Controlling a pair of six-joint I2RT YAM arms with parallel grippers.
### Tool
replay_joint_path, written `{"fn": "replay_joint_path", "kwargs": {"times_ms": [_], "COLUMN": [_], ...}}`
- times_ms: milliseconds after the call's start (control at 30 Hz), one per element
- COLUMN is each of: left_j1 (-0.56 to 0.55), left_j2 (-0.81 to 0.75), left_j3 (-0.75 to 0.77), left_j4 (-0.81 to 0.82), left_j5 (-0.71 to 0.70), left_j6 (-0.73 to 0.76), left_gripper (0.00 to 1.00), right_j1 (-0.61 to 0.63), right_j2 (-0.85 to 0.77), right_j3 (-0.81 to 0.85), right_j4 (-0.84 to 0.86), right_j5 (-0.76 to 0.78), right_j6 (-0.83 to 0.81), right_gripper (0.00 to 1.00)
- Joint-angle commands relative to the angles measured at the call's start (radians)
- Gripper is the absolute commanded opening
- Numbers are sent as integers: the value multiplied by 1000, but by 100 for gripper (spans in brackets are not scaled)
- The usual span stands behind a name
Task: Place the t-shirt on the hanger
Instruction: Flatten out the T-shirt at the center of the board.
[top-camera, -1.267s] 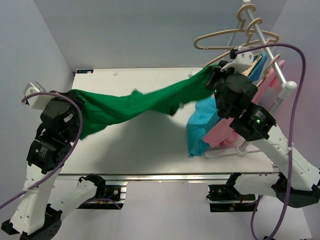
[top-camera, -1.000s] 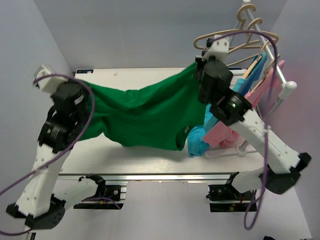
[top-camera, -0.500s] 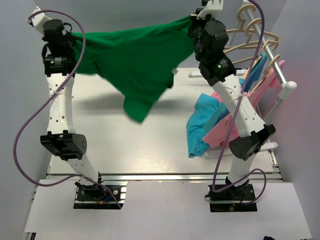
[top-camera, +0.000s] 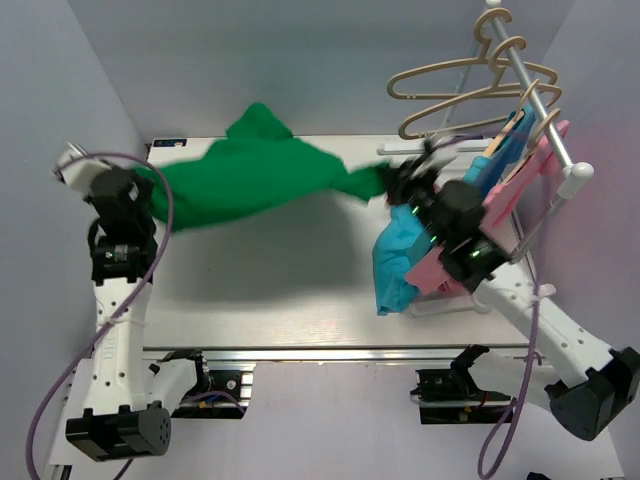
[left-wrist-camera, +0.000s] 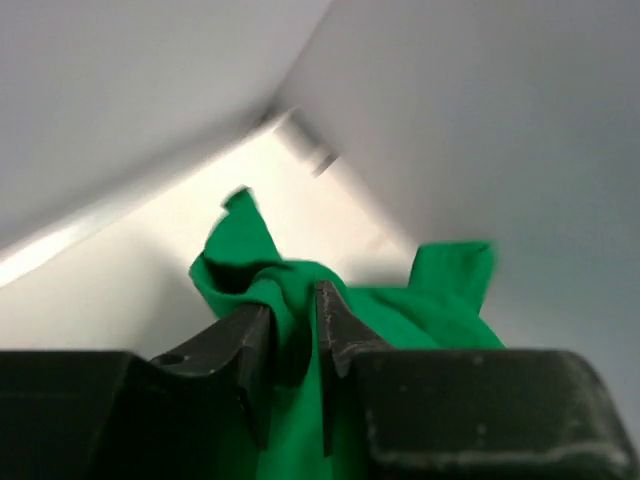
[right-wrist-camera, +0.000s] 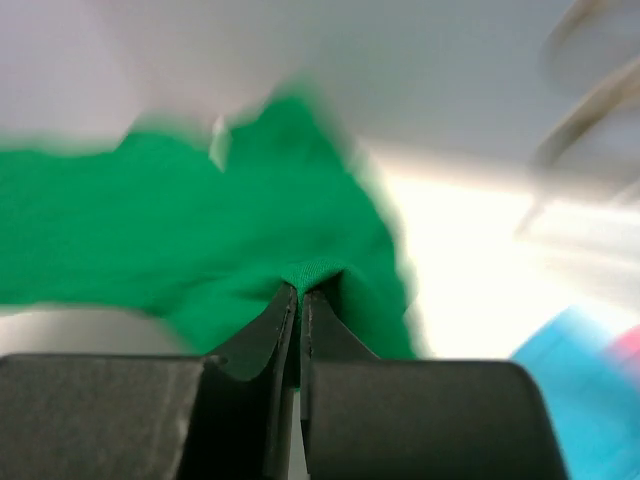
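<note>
One t-shirt (top-camera: 250, 180): right jaws clamped on it; left jaws parted around it.

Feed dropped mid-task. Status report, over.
Copy: left gripper parted, cloth between fingers; right gripper shut on t-shirt. It's strung between both arms, not on hanger. Close by: blue garment, hanging.

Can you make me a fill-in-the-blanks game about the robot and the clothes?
1. The t-shirt held up over the table is colored ____.
2. The right gripper is shut on the ____.
3. The empty beige hangers are on the robot's ____ side.
4. Next to the light blue garment hangs a ____ one.
Missing words: green; t-shirt; right; pink.
</note>
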Motion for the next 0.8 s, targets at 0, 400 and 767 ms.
{"fn": "replay_joint_path", "kwargs": {"times_ms": [0, 400, 767], "left_j1": [6, 5, 6], "left_j2": [9, 3, 377], "left_j3": [-218, -168, -251], "left_j4": [-191, -503, -196], "left_j5": [-111, -139, 290], "left_j6": [-201, -360, -143], "left_gripper": [31, 98, 98], "right_j1": [166, 483, 258], "right_j2": [-2, -75, 245], "right_j3": [-193, -370, -144], "right_j4": [-48, -350, -390], "right_j5": [-52, 24, 67], "right_j6": [135, 329, 362], "right_gripper": [0, 89, 89]}}
